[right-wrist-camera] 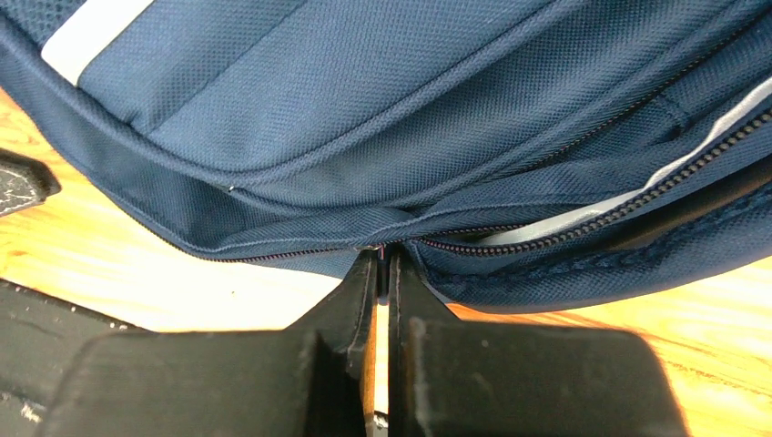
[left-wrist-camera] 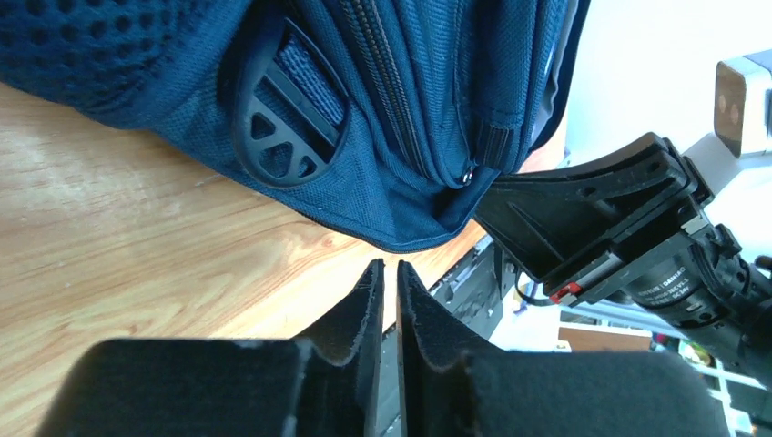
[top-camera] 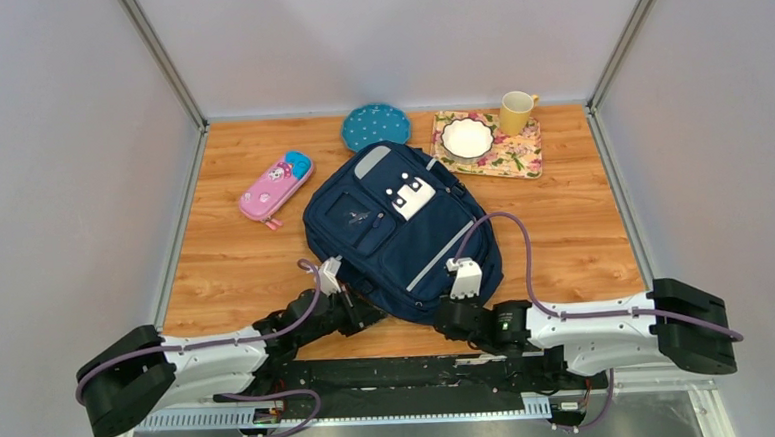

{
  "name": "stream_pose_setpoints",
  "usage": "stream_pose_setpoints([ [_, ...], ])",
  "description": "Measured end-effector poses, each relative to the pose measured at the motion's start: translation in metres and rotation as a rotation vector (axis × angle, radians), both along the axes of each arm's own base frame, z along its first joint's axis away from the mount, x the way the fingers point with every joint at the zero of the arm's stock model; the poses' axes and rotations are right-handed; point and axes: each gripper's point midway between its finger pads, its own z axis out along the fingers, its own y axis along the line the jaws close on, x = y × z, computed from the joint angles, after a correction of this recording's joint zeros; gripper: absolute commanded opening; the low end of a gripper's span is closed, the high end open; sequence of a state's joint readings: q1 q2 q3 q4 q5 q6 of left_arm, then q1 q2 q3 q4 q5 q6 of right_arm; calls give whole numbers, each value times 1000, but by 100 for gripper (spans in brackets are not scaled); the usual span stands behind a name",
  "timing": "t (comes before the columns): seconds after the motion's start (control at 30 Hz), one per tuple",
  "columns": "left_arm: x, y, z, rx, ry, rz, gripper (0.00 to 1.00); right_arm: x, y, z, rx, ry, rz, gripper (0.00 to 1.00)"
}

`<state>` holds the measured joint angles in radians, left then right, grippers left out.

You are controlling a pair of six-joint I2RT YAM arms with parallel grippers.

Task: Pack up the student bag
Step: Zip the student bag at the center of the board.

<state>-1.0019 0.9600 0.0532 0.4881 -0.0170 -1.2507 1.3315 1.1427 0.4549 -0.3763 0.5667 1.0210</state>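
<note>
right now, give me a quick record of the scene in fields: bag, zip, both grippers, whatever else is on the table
bag: large navy blue fabric backpack, lying flat, front pockets up
main zip: on the near edge, partly open, something pale showing in the gap
left gripper: jaws nearly together, nothing between, just short of the backpack
right gripper: shut on the main zip at its slider, it seems
elsewhere: pink pencil case, teal dotted plate, floral tray holding white bowl, yellow mug at its far corner

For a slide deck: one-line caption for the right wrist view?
Right arm's fingers closed at the partly open zip of the navy backpack lying on a wooden table.
</note>
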Motion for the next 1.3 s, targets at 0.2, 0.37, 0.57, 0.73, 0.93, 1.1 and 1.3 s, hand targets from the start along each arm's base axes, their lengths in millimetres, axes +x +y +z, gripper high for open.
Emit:
stream_pose_setpoints([
  [0.2,-2,-9,3,-37,9,-28,51,-5,1,8,51,7,43,0],
  [0.37,-1,-16,3,-51,26,-29,56,-9,4,14,77,16,69,0],
  [0.57,6,-27,-4,-42,61,-14,52,-13,6,14,80,31,100,0],
  [0.73,9,-33,-17,-14,101,-3,0,-16,4,20,91,26,122,0],
  [0.93,10,-29,-14,-30,99,14,0,-13,-13,30,95,1,84,0],
  [1.1,10,-9,-4,-35,57,43,0,-15,-21,38,189,-21,81,0],
  [1.3,18,17,6,22,-23,81,0,-16,-18,50,258,-15,139,0],
])
